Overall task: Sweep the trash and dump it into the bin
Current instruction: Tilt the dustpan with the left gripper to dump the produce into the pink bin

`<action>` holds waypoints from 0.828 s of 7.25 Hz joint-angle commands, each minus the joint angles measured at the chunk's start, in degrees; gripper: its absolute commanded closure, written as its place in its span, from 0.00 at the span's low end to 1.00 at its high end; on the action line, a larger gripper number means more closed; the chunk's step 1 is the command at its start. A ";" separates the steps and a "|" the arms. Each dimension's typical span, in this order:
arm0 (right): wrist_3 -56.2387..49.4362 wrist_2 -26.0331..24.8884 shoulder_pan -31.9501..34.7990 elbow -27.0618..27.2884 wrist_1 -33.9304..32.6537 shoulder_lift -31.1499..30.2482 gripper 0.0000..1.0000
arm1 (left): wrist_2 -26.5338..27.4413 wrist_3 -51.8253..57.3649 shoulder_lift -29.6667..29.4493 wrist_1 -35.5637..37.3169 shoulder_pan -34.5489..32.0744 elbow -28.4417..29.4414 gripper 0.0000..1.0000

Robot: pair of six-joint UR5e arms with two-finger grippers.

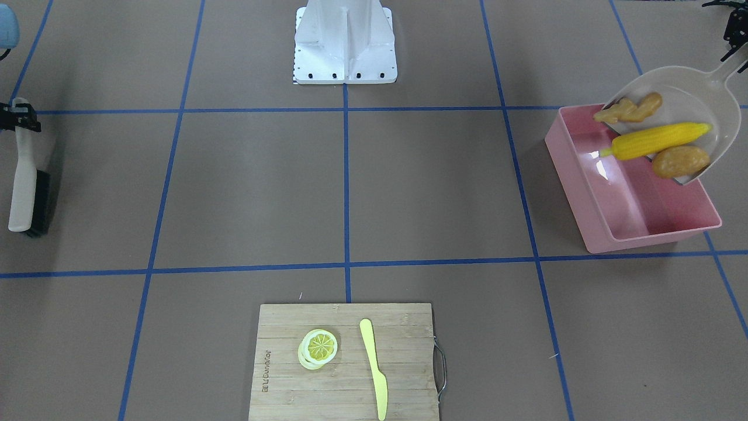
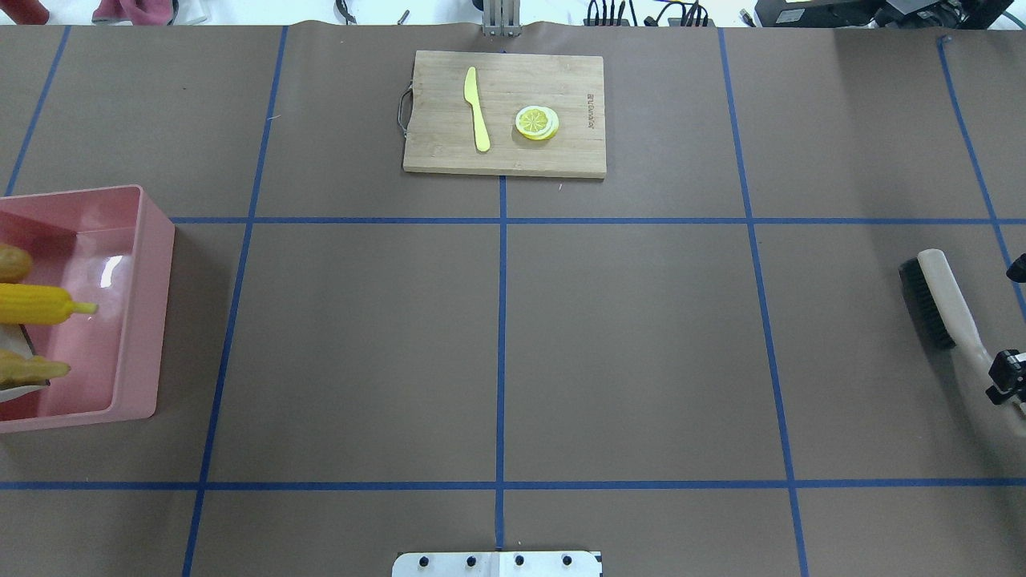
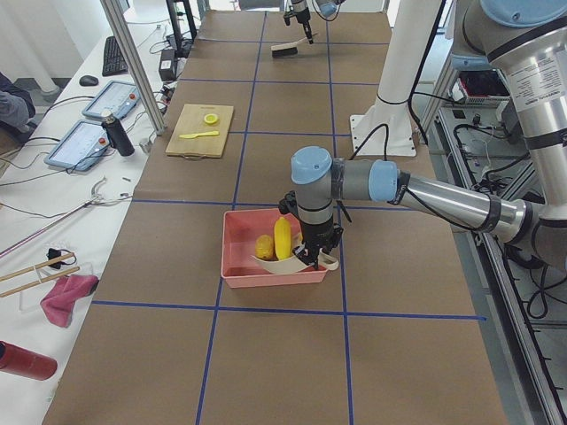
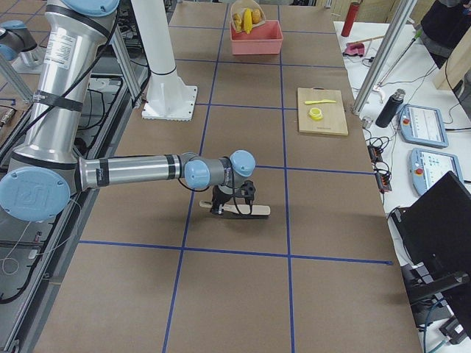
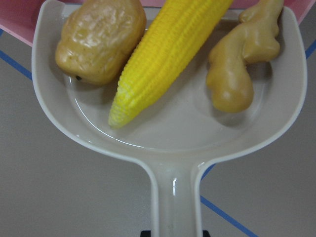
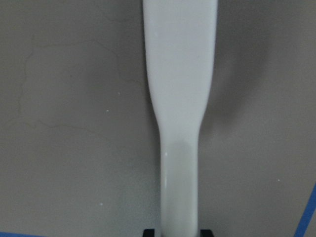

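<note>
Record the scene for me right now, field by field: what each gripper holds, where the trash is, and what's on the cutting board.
left gripper: shut on dustpan handle, pan tilted over the bin
right gripper: shut on brush handle
trash: corn cob, potato, ginger root, all in the dustpan
bin: visible floor bare
cutting board: lemon slice, plastic knife

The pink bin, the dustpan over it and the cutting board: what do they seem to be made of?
The bin looks like glossy plastic: a bright glare shows on its floor. The dustpan looks like smooth beige moulded plastic, with a soft sheen. The cutting board seems to be matte wood or bamboo: pale strips with grain.
</note>
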 commanded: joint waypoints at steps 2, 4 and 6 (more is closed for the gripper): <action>-0.04 0.06 -0.01 -0.38 0.09 0.32 0.27 | 2.50 2.68 -3.69 6.32 -0.28 -0.01 1.00; -0.13 0.41 -0.01 -0.38 0.26 0.41 0.09 | 2.42 11.17 -3.79 9.31 -3.69 -1.23 1.00; -0.22 0.15 2.95 0.49 0.35 1.89 0.00 | 1.98 14.64 -3.62 9.59 -4.93 -3.86 1.00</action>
